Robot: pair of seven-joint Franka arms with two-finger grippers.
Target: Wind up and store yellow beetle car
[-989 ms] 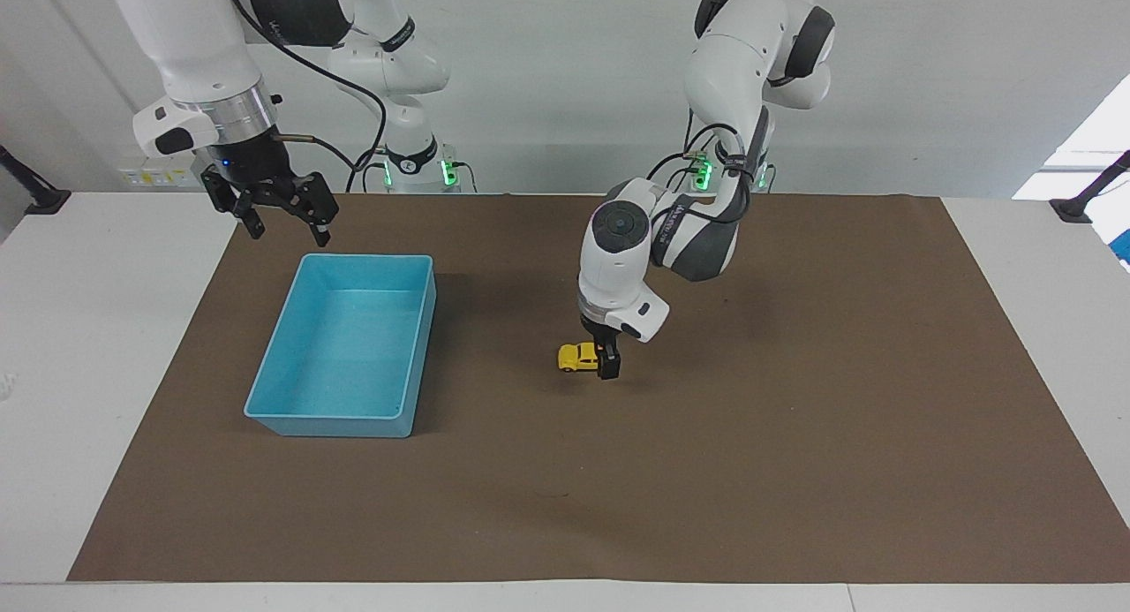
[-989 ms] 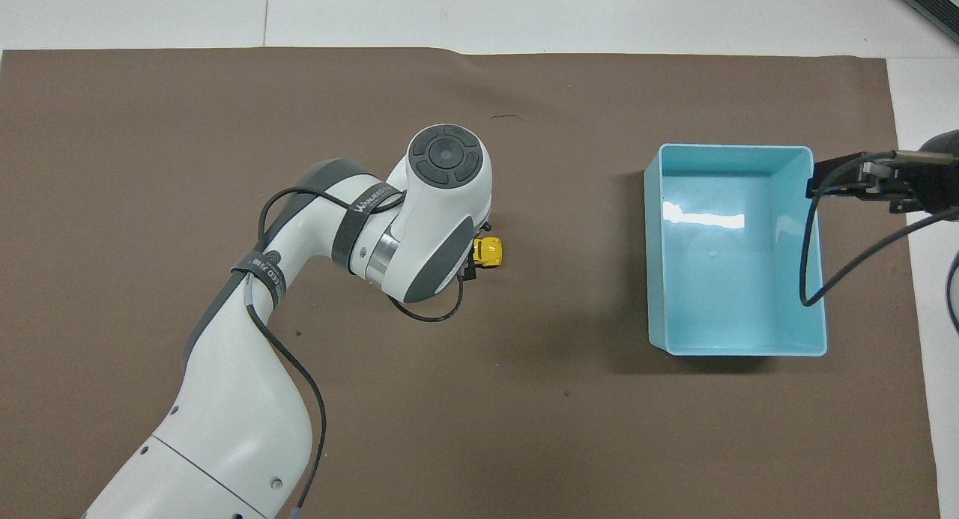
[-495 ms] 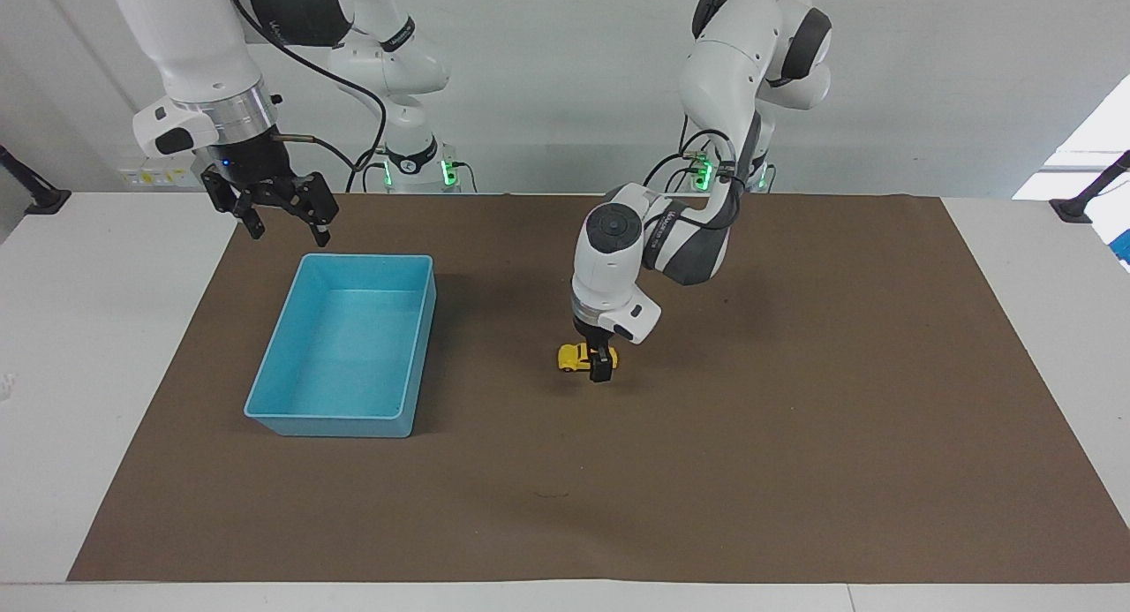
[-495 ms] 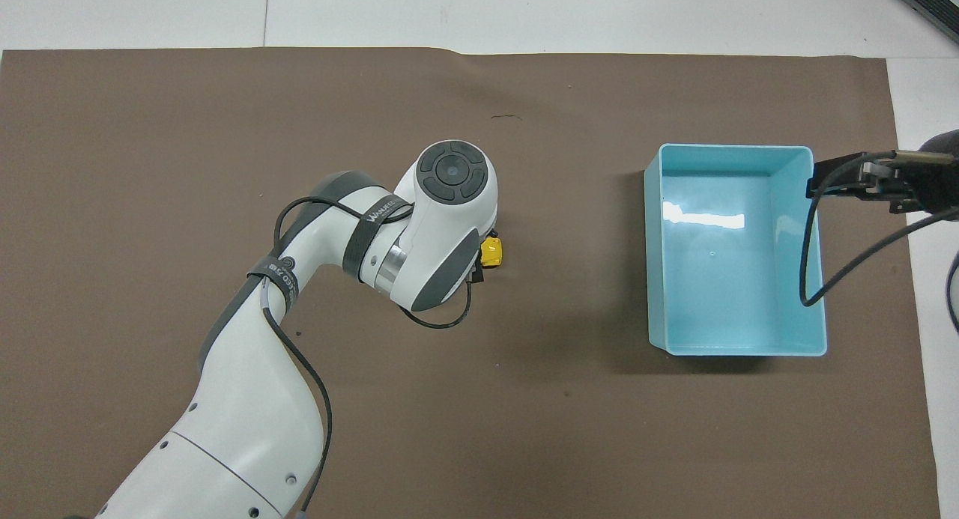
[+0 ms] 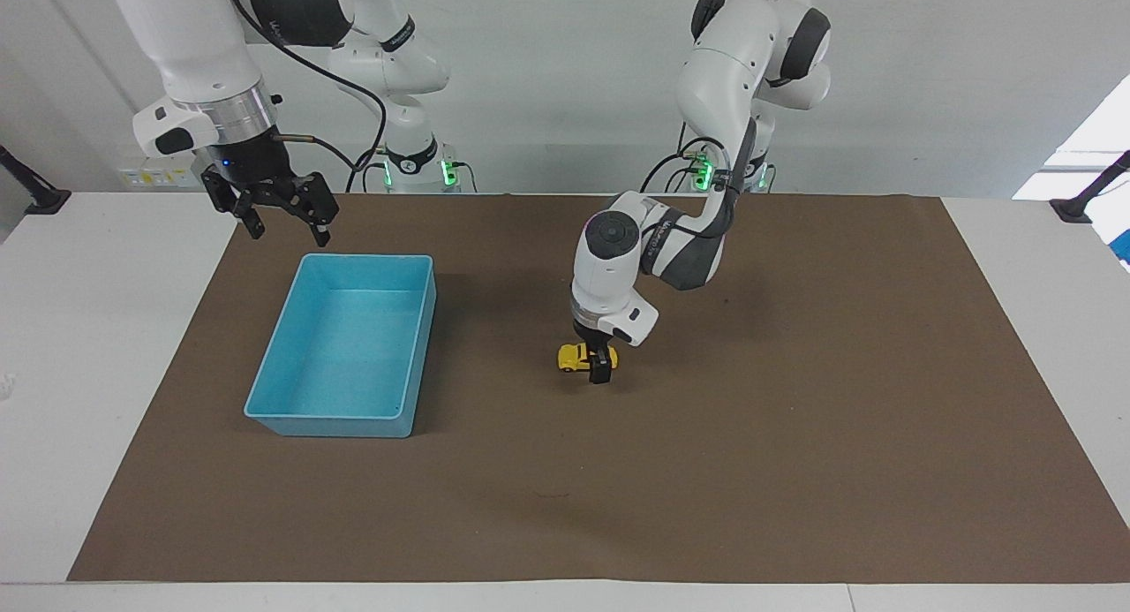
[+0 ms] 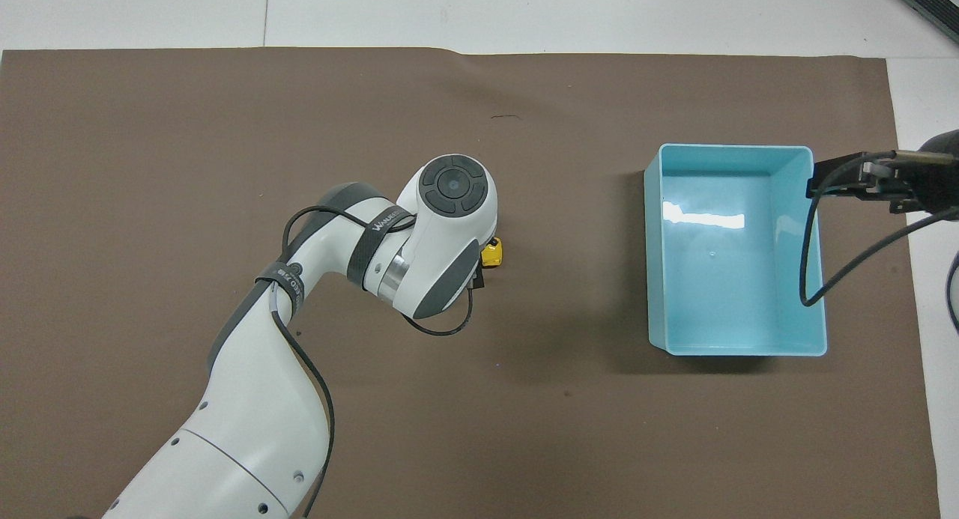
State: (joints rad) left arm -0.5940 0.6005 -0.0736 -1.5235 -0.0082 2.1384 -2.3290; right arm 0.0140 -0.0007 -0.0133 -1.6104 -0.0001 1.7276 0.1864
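Between the left gripper's point(image 5: 600, 362) closed fingers, now farther along its body, sits the tiny yellow beetle-shaped toy car point(image 5: 576, 358); the right gripper point(image 5: 281, 216) waits spread wide.

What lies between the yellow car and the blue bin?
Nothing: only bare brown mat separates the car, under the left gripper, from the bin. Both views show that stretch.

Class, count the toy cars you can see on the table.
1: the yellow beetle car sits mid-mat under the left gripper, toward the left arm's end from the blue bin, which holds no car.
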